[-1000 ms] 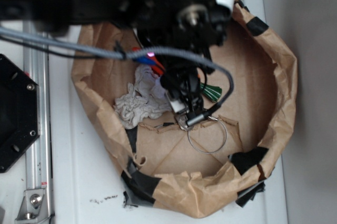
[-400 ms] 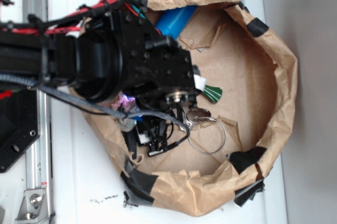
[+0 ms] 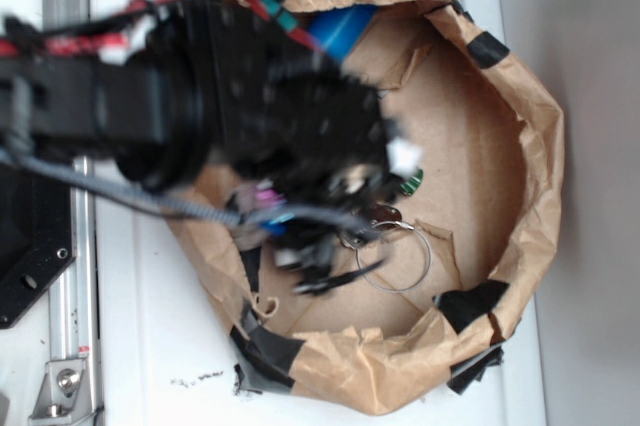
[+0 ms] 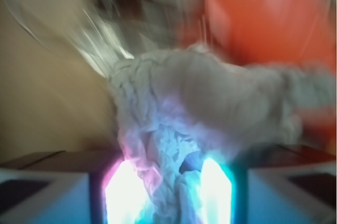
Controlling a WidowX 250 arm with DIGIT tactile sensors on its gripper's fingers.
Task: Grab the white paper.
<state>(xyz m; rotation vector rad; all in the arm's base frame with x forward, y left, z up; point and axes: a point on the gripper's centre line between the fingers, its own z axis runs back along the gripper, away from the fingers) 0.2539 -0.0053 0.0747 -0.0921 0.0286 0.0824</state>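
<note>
A: What is hard to see from outside?
B: Much. The black arm (image 3: 200,116) comes in from the left edge and covers the left half of the bag (image 3: 540,156). It is blurred, so its lower parts and the cables melt together. The gripper is somewhere under that blur and I cannot pick it out there. The paper is mostly hidden in this view.

A: And on the right of the arm?
B: A blue tube (image 3: 345,26) shows only partly near the bag's top rim. A small green piece (image 3: 412,182) looks out beside the arm. A wire ring (image 3: 395,261) lies on the bag's floor, near the bottom rim, and its left part goes under the arm.

A: Does the wrist view help?
B: Yes, but it is also smeared. The paper (image 4: 210,103) fills the middle of it. It is off-white, wrinkled and twisted, with many small folds. Its lower part goes down between the two glowing fingers (image 4: 124,192), so the gripper (image 4: 168,192) is closed around the paper. The light colours the folds pink on the left and blue-green on the right.

A: What is around the paper?
B: At left there is brown bag wall, out of focus. At top right a big orange shape (image 4: 263,13) lies behind the paper, cut by the frame. It is too blurred to name.
</note>
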